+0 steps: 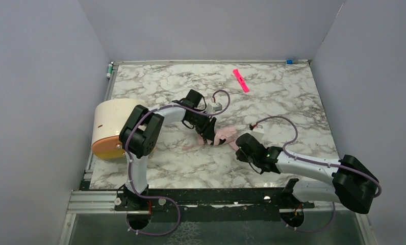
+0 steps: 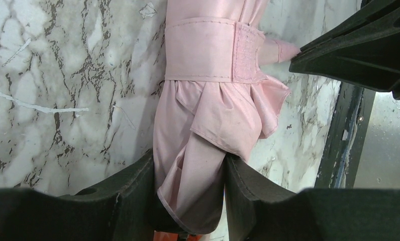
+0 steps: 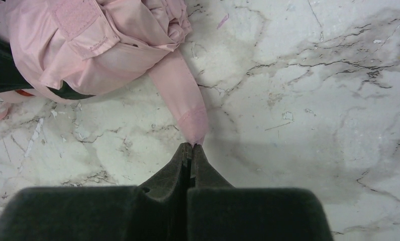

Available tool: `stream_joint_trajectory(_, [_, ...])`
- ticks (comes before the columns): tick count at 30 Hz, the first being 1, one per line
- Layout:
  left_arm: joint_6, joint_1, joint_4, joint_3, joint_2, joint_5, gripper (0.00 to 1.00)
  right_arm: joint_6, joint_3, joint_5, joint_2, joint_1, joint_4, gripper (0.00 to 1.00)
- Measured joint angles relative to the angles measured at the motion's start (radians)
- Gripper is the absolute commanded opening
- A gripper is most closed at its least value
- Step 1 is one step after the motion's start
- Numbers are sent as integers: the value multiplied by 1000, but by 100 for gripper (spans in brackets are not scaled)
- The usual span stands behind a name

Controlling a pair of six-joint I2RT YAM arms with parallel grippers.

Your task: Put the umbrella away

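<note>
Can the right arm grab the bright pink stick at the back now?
Probably not yet: the right gripper is pinching the umbrella strap and must let go first. Its way to the stick looks free.

Top view: umbrella (image 1: 226,136) sat partly under left gripper (image 1: 207,138), right end visible. Both wrist views cut it off at the top edge. Strap (image 3: 185,103) tip vanished between right gripper (image 3: 192,146) fingers. Cream cylinder (image 1: 109,117) was part-hidden behind left arm. Far-left corner item (image 1: 109,69) was too small to tell.

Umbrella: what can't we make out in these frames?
Top view: umbrella small, middle covered by left arm; handle, shaft indiscernible.
Left wrist: near end hidden inside left gripper; far end cut by top edge.
Right wrist: strap tip vanishes into shut right gripper; bundle cut by frame corner.
</note>
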Motion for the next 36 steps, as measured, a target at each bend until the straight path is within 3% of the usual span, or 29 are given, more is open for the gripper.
stream_joint_trajectory(12, [-73,-21,59,-63,-53,-75,0,-47,-40,-145,11,-6,42,0])
stream_joint_trajectory(19, [-114,-56,111,-116,-103,-170,0,-53,-43,-149,4,-8,48,2])
stream_joint_trajectory(20, [-117,-64,120,-125,-112,-185,0,-47,-52,-143,-18,-8,51,4])
stream_joint_trajectory(24, [-126,-85,148,-149,-132,-241,0,-10,-79,-126,-103,-7,34,32])
stream_joint_trajectory(27, [-126,-87,186,-150,-136,-322,0,32,-107,-119,-146,-1,-11,45])
stream_joint_trajectory(31, [-124,-100,217,-150,-137,-397,0,99,-135,-96,-207,-1,-48,58])
stream_joint_trajectory(36, [-122,-113,231,-150,-139,-454,0,177,-157,-83,-282,-24,-59,62])
